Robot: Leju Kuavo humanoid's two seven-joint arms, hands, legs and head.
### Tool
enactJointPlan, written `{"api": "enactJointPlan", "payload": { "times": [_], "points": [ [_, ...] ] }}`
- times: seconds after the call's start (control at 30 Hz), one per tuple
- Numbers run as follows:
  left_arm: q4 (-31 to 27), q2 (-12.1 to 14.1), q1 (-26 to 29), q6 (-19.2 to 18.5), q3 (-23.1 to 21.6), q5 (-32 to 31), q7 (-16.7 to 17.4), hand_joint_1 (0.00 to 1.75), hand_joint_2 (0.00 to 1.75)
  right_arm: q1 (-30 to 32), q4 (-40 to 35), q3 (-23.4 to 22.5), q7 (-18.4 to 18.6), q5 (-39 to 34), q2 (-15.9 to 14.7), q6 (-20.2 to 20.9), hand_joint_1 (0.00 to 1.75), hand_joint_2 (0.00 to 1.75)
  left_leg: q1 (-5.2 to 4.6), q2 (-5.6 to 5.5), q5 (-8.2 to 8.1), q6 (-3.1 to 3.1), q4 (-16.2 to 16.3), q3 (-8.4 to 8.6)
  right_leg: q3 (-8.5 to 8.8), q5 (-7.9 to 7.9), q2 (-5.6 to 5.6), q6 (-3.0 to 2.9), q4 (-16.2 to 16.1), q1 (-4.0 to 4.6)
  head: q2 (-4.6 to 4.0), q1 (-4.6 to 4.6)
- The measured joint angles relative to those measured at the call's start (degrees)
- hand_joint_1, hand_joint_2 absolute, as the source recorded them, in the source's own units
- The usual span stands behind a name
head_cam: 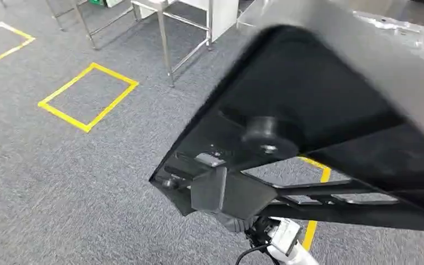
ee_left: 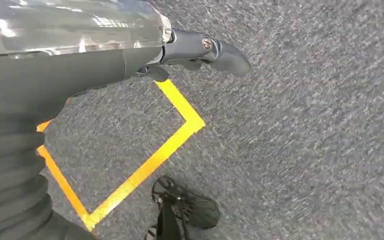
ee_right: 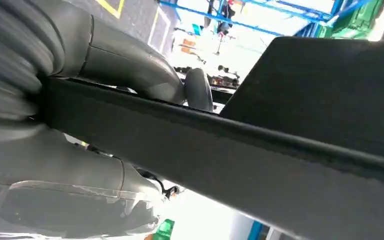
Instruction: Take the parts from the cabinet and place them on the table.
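A large black part (head_cam: 309, 94), a flat panel with a bar frame and a round knob, hangs tilted above the carpet and takes up the right of the head view. My right hand (head_cam: 236, 216) grips it from below at its lower edge. In the right wrist view the right hand (ee_right: 130, 65) wraps its thumb and fingers around a black bar of the part (ee_right: 240, 155). My left hand (ee_left: 200, 50) hangs over the floor with its fingers stretched out and nothing in it.
Grey carpet carries yellow tape squares (head_cam: 88, 96) (ee_left: 150, 160). Metal table legs (head_cam: 165, 44) stand at the back. A silver metal surface (head_cam: 414, 38) lies at the far right behind the black part.
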Motion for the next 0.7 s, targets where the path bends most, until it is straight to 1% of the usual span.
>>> {"api": "enactJointPlan", "payload": {
  "times": [0.03,0.07,0.1,0.13,0.17,0.2,0.23,0.27,0.3,0.33,0.37,0.4,0.43,0.47,0.5,0.53,0.57,0.6,0.63,0.67,0.7],
  "points": [
    [0.0,-0.5,-0.2,0.5,0.1,0.0,-0.2,0.00,1.75,-0.4,0.0,0.0,-0.1,-0.1,0.0,0.0,1.75,1.75,0.60,0.82,0.48,0.63,-0.6,0.05,-0.15,-0.09,0.28,0.28,0.2,0.20,0.00,0.00],
    [0.0,-0.6,-0.5,0.7,0.3,0.0,-0.4,0.00,1.75,-0.8,0.0,-0.1,-0.2,-0.1,-0.1,0.1,1.75,1.75,0.45,1.42,0.68,1.04,-0.9,0.14,-0.64,-1.20,-2.83,0.40,1.4,0.38,0.00,0.02],
    [0.0,-0.7,-0.4,1.0,0.4,0.0,-0.5,0.00,1.75,-1.3,0.0,-0.1,-0.3,-0.2,-0.1,0.1,1.75,1.75,0.32,1.98,0.73,1.33,-1.0,0.12,-2.10,-3.21,-5.20,0.58,4.6,0.39,0.00,0.00],
    [0.0,-1.0,-0.3,1.0,0.5,0.0,-0.5,0.00,1.75,-1.6,0.0,-0.1,-0.3,-0.2,-0.1,0.1,1.75,1.75,0.16,2.63,0.69,1.39,-1.0,0.09,-4.24,-5.47,-6.54,0.80,9.0,0.33,0.00,0.02],
    [0.0,-1.2,-0.1,1.0,0.5,0.0,-0.5,0.00,1.75,-1.7,0.0,-0.1,-0.4,-0.3,-0.1,0.1,1.75,1.75,0.02,3.44,0.63,1.47,-0.9,0.09,-6.74,-7.58,-7.17,0.94,14.3,0.22,0.00,0.02],
    [0.0,-1.3,-0.1,1.0,0.7,0.0,-0.5,0.00,1.75,-1.7,0.1,-0.1,-0.4,-0.4,-0.1,0.2,1.75,1.75,-0.03,4.18,0.57,1.52,-0.9,0.03,-8.57,-8.52,-7.28,1.04,17.9,0.13,0.00,0.02],
    [0.0,-1.5,-0.2,1.0,0.8,0.0,-0.5,0.00,1.75,-1.8,0.2,-0.1,-0.4,-0.4,-0.1,0.3,1.75,1.75,-0.04,4.78,0.54,1.53,-0.9,0.04,-8.99,-8.09,-7.32,1.09,18.5,0.05,0.00,0.02],
    [0.0,-1.7,-0.3,1.0,0.9,0.0,-0.5,0.00,1.75,-1.9,0.3,-0.1,-0.3,-0.4,-0.1,0.3,1.75,1.75,-0.04,5.44,0.46,1.45,-0.9,0.11,-7.92,-6.26,-7.46,1.05,16.2,0.01,0.00,0.02],
    [0.0,-1.9,-0.5,1.0,0.9,0.0,-0.5,0.00,1.75,-2.2,0.3,-0.1,-0.2,-0.4,-0.1,0.3,1.75,1.75,-0.05,6.02,0.35,1.39,-0.9,0.26,-5.49,-3.80,-7.86,0.91,11.6,0.03,0.00,0.02],
    [0.0,-2.1,-0.6,1.0,0.9,0.0,-0.4,0.00,1.75,-2.4,0.3,-0.1,-0.2,-0.4,-0.1,0.3,1.75,1.75,-0.09,6.52,0.23,1.23,-0.9,0.49,-2.59,-1.43,-8.79,0.64,6.2,0.14,0.00,0.02],
    [0.0,-2.3,-0.6,1.1,0.9,0.0,-0.4,0.00,1.75,-2.7,0.3,-0.1,-0.1,-0.4,0.0,0.3,1.75,1.75,-0.16,6.99,0.05,1.05,-0.9,0.78,0.23,0.07,-11.21,0.11,1.1,0.47,0.00,0.02],
    [0.0,-2.5,-0.6,1.1,1.0,0.0,-0.3,0.00,1.75,-3.0,0.3,0.0,0.0,-0.5,0.0,0.3,1.75,1.75,-0.59,7.43,-0.24,0.62,-0.7,0.83,0.75,-0.78,-12.66,-0.27,-0.2,1.32,0.00,0.02],
    [0.0,-2.6,-0.7,1.1,1.1,0.0,-0.2,0.00,1.75,-3.2,0.3,0.0,0.0,-0.5,0.0,0.3,1.75,1.75,-0.52,7.80,-0.25,0.34,-0.8,0.90,0.52,-0.53,-11.61,-0.64,-0.2,1.15,0.00,0.02],
    [0.0,-2.7,-0.7,1.1,1.3,0.0,-0.2,0.00,1.75,-3.2,0.3,0.0,0.0,-0.5,0.0,0.3,1.75,1.75,-0.50,8.46,-0.36,0.14,-0.9,1.04,0.40,-0.59,-11.13,-0.74,-0.2,1.34,0.00,0.00],
    [0.0,-2.9,-0.8,1.1,1.4,0.0,-0.2,0.00,1.75,-3.2,0.3,0.0,0.2,-0.6,0.0,0.3,1.75,1.75,-0.50,9.09,-0.36,-0.14,-1.1,1.27,0.29,-0.55,-10.42,-0.96,-0.2,1.44,0.00,0.02],
    [0.0,-3.0,-1.0,1.0,1.4,0.0,-0.2,0.00,1.75,-3.2,0.3,0.0,0.2,-0.6,0.0,0.3,1.75,1.75,-0.59,9.68,-0.59,-0.53,-1.1,1.56,0.55,-0.28,-9.75,-1.40,-0.8,1.08,0.00,0.02],
    [0.0,-3.0,-1.2,0.9,1.4,0.0,-0.3,0.00,1.75,-3.3,0.3,0.0,0.2,-0.6,0.1,0.3,1.75,1.75,-0.17,7.50,-1.38,-0.81,-0.2,1.34,0.95,0.00,-9.30,-1.75,-1.2,0.71,0.00,0.02],
    [0.0,-3.2,-1.1,0.8,1.5,-0.1,-0.3,0.00,1.75,-3.6,0.3,0.0,0.2,-0.6,0.1,0.3,1.75,1.75,-0.15,5.28,-3.14,-0.84,2.4,0.15,0.95,0.08,-8.81,-2.12,-1.2,0.55,0.00,0.00],
    [0.0,-3.2,-1.0,0.8,1.7,-0.1,-0.3,0.00,1.75,-3.8,0.3,0.0,0.2,-0.7,0.4,0.3,1.75,1.75,-0.13,3.92,-5.48,-0.97,6.9,-1.97,0.92,0.12,-8.20,-2.28,-1.2,0.51,0.00,0.00],
    [0.0,-3.2,-0.8,0.8,1.8,-0.3,-0.4,0.00,1.75,-3.8,0.4,0.0,0.2,-0.7,0.4,0.3,1.75,1.75,-0.12,3.33,-7.63,-1.13,11.9,-4.45,0.88,0.12,-7.42,-2.33,-1.2,0.52,0.00,0.00],
    [0.0,-3.3,-0.6,0.8,1.8,-0.6,-0.4,0.00,1.75,-3.7,0.5,0.0,0.2,-0.7,0.4,0.3,1.75,1.75,-0.12,3.18,-8.95,-1.25,16.1,-6.69,0.86,0.12,-6.59,-2.33,-1.2,0.55,0.00,0.00]
  ]
}}
